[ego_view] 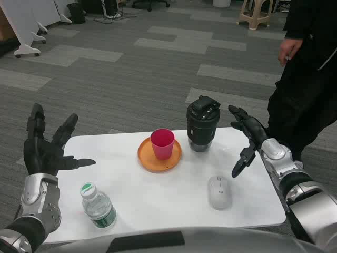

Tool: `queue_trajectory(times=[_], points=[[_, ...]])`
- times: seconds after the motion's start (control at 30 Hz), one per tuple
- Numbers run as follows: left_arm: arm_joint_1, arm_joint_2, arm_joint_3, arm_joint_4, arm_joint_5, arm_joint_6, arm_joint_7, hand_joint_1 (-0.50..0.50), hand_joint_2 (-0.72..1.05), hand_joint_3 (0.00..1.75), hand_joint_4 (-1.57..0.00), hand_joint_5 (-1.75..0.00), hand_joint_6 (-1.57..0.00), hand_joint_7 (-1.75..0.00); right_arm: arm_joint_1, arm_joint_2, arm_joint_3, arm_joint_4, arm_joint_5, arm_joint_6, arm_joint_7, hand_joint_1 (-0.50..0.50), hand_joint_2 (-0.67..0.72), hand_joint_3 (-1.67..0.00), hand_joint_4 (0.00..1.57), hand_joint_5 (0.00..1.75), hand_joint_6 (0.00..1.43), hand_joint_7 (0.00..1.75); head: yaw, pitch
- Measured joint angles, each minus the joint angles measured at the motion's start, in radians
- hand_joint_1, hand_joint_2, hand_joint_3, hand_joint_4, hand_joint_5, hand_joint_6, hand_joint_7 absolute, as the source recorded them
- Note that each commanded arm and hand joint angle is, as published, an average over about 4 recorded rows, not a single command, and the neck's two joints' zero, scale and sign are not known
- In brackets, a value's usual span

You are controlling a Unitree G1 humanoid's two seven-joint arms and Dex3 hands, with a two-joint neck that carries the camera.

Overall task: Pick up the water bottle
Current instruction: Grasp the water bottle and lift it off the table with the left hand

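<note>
— Fingers (pixel 67 129) on our left hand (pixel 45 150) are spread apart and grip nothing; the hand hangs over the worktop's left edge. What about the other side?

— Our right hand (pixel 248 138) is raised near the right edge, fingers apart and empty too, just beside the black tumbler (pixel 202 124) but not touching it as far as we can see.

— And the water bottle (pixel 98 206)?

— It stands upright near the front left corner of the white worktop (pixel 158 195), below our left hand and apart from it. Its label is too small for us to read.

— We also see a pink cup (pixel 162 143) on an orange plate (pixel 147 158) toward the back middle, and a grey mouse (pixel 219 192) toward the front right.

— A person in black (pixel 305 79) stands past the right edge, cut off by the frame; only the torso, legs, a sleeve and one hand show. Our right forearm hides part of the worktop's right edge.
</note>
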Motion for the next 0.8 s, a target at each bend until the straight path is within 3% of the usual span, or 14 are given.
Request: queue_trajectory(times=[0.07,0.13,0.2,0.33,0.47,0.57,0.63,0.8], points=[[-0.034,-0.021,-0.034,0.059,0.038,0.032,0.065,0.50,0.87,0.09,0.00,0.00,-0.14,0.00,0.009,0.014,-0.033,-0.002,0.000,0.000,-0.005,-0.21,0.53,-0.16,0.00,0.48,0.00,0.00,0.035,0.028],[-0.085,-0.070,-0.090,0.148,0.092,0.091,0.163,0.50,0.87,0.07,-0.03,0.00,-0.19,0.00,0.027,0.043,-0.081,-0.006,0.001,0.000,-0.011,-0.21,0.53,-0.16,0.00,0.53,0.00,0.00,0.069,0.056],[-0.106,-0.106,-0.117,0.179,0.114,0.121,0.198,0.50,0.87,0.04,-0.07,0.00,-0.26,0.00,0.041,0.061,-0.098,-0.008,0.001,0.000,-0.013,-0.21,0.53,-0.16,0.00,0.56,0.00,0.00,0.068,0.056],[-0.125,-0.114,-0.123,0.182,0.112,0.125,0.206,0.50,0.96,0.09,-0.31,0.00,-0.50,0.00,0.050,0.061,-0.105,-0.008,0.001,0.000,-0.014,-0.21,0.53,-0.16,0.00,0.48,0.00,0.00,0.065,0.055],[-0.128,-0.115,-0.123,0.183,0.103,0.125,0.218,0.50,0.96,0.09,-0.34,0.00,-0.54,0.00,0.050,0.060,-0.105,-0.008,0.001,0.000,-0.014,-0.21,0.53,-0.16,0.00,0.53,0.00,0.00,0.077,0.040],[-0.136,-0.116,-0.127,0.184,0.102,0.125,0.223,0.50,1.03,0.04,-0.29,0.00,-0.49,0.00,0.050,0.060,-0.105,-0.008,0.001,0.000,-0.014,-0.21,0.53,-0.16,0.00,0.48,0.00,0.00,0.105,0.023],[-0.146,-0.116,-0.132,0.185,0.102,0.125,0.225,0.50,1.05,0.04,-0.27,0.00,-0.46,0.00,0.050,0.060,-0.105,-0.008,0.001,0.000,-0.014,-0.21,0.53,-0.16,0.00,0.48,0.00,0.00,0.140,0.002],[-0.160,-0.108,-0.136,0.194,0.101,0.150,0.209,0.50,0.96,0.09,-0.49,0.00,-0.53,0.00,0.050,0.060,-0.104,-0.008,0.001,0.000,-0.014,-0.21,0.53,-0.16,0.00,0.48,0.00,0.00,0.291,-0.086]])
